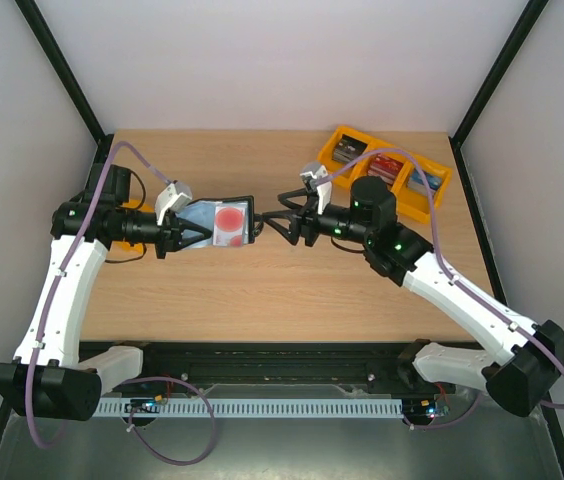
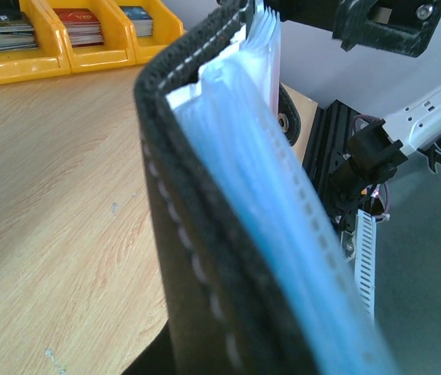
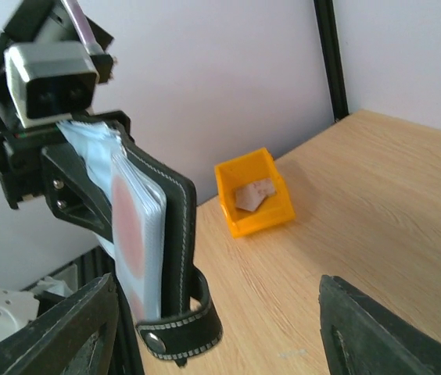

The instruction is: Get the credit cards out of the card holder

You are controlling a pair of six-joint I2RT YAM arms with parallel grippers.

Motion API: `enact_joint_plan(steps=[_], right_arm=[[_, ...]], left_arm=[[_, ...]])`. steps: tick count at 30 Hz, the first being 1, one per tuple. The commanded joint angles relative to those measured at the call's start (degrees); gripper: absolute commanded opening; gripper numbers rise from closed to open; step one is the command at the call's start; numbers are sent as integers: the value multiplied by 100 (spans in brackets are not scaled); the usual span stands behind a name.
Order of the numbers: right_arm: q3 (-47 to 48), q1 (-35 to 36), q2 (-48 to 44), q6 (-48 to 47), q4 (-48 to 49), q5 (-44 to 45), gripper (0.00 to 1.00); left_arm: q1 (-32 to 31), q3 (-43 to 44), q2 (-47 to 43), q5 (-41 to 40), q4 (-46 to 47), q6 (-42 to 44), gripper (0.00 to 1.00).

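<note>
From above, the small black folding card holder (image 1: 202, 218) is held off the wooden tabletop (image 1: 292, 290), left of centre. The left hand (image 1: 190, 232) is clamped shut on its near-left end. It lies open with the grey-blue clear pockets facing up. A pale pink credit card with a red round blotch (image 1: 230, 224) shows through the top pocket. The right hand (image 1: 270, 222) has its jaws spread and empty, just beside the holder's right edge and not touching it. A row of yellow plastic trays (image 1: 424, 208) holding thick card stacks sits well apart at the far right.

The left wrist view looks along the holder's stitched black cover. The blue pocket leaves fan loosely, and thin white card edges show at their far end. The left hand's own fingertips are hidden.

In the right wrist view the holder stands on edge just beyond the right hand's parted fingers, its snap tab (image 3: 181, 336) hanging below. A small yellow bin (image 3: 240, 223) stands on the tabletop behind.

The cards look light, thin and fairly stiff, and probably slick inside the plastic. The pockets are soft and will likely flex or drag along with a card. The best hold is probably a pinch across a card's flat faces at its exposed edge at the pocket mouth. The left hand's grip on the cover would brace against the pull.
</note>
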Motion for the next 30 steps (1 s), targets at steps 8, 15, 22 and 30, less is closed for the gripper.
enact_joint_plan(steps=[8, 15, 22, 30], right_arm=[[199, 46, 675, 383, 938, -455, 68], [185, 167, 941, 465, 1018, -562, 67], [234, 194, 857, -172, 530, -536, 68], [155, 186, 454, -529, 21, 11, 68]], left_arm=[[35, 97, -22, 257, 117, 20, 2], [37, 77, -83, 291, 111, 27, 2], [35, 114, 31, 248, 105, 42, 2], [26, 70, -21, 256, 130, 34, 2]])
